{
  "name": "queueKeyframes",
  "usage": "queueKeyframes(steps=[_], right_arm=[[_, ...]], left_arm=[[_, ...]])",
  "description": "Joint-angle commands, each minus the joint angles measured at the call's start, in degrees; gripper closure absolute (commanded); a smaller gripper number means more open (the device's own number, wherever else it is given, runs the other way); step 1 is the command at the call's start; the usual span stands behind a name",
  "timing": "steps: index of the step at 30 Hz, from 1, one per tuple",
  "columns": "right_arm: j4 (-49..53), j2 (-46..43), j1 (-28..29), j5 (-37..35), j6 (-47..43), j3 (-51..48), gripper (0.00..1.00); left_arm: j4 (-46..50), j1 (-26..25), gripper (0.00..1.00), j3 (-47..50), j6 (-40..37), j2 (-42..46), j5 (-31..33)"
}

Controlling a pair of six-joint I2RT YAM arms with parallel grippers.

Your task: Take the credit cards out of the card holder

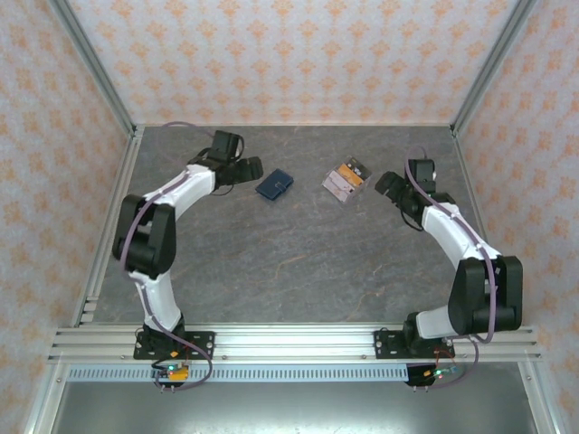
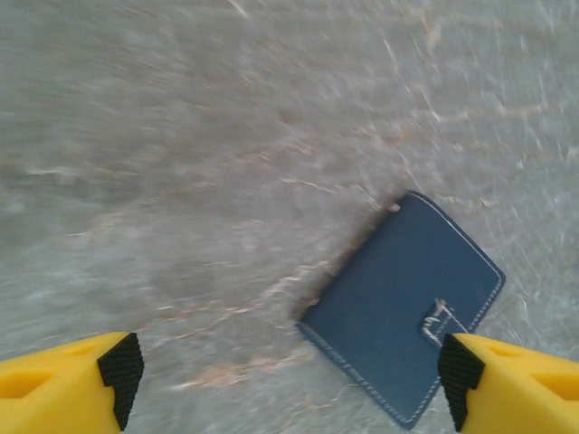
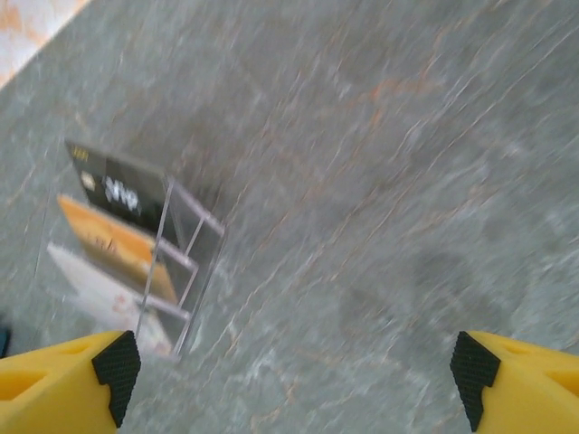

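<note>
Grey marbled tabletop (image 1: 289, 262) from above: closed card holder (image 1: 274, 183) just right of the left tool (image 1: 246, 169), credit cards (image 1: 346, 180) left of the right tool (image 1: 387, 185). Left wrist: tool spread, holder ahead-right. Right wrist: tool spread, cards fanned ahead-left.

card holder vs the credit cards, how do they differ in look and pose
The card holder is one dark navy piece, folded shut; the credit cards are several, black, orange and pale, overlapping in steps. The card holder lies left of the credit cards in the top view. The card holder rests on the table; the cards stand in a clear rack.
</note>
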State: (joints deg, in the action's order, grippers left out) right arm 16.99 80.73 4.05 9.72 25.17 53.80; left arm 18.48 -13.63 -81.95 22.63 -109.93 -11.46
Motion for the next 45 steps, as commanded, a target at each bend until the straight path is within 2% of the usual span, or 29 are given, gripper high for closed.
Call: queueKeyframes(steps=[1,5,9,12,16,22,28,34,36,41,45], right_arm=[[1.29,0.04,2.35,3.97,3.15,1.96,0.08],[0.53,0.23,4.21,4.43,4.82,1.49,0.08],[0.42,0.57,5.42,5.57,5.64,1.15,0.09],[0.32,0.82,6.01,5.93,5.85,0.82,0.09],[0.23,1.49,6.23,6.69,6.01,0.95,0.10],[0.40,1.24,6.83,7.26,6.34,0.61,0.11],[1.71,0.41,9.07,7.77,6.62,-0.39,0.10],[3.16,1.06,15.67,8.10,8.67,-0.49,0.09],[1.42,1.53,17.24,10.18,11.56,-1.33,0.12],[-6.48,2.76,21.38,13.78,20.64,-4.57,0.24],[-10.81,5.36,24.24,14.10,25.07,-5.46,0.32]], left_arm=[[6.63,-1.77,0.21,-8.16,1.77,-5.94,-3.40],[11.16,-2.80,0.30,-18.02,2.41,-13.81,-3.71],[17.57,-3.55,0.45,-27.48,1.66,-20.99,-5.31],[21.26,-4.18,0.51,-31.97,1.62,-24.21,-5.70],[22.94,-5.06,0.59,-32.61,1.57,-25.36,-5.82],[25.31,-7.39,0.70,-28.07,0.76,-24.46,-4.42],[28.14,-10.37,0.71,-19.16,-0.10,-20.08,-2.17],[28.94,-14.23,0.69,-9.64,1.59,-14.04,-5.14],[28.23,-14.21,0.66,-9.15,3.06,-12.02,-7.76],[27.37,-13.56,0.50,-12.38,5.00,-7.72,-7.74],[26.62,-11.90,0.48,-11.24,6.44,-6.81,-7.83]])
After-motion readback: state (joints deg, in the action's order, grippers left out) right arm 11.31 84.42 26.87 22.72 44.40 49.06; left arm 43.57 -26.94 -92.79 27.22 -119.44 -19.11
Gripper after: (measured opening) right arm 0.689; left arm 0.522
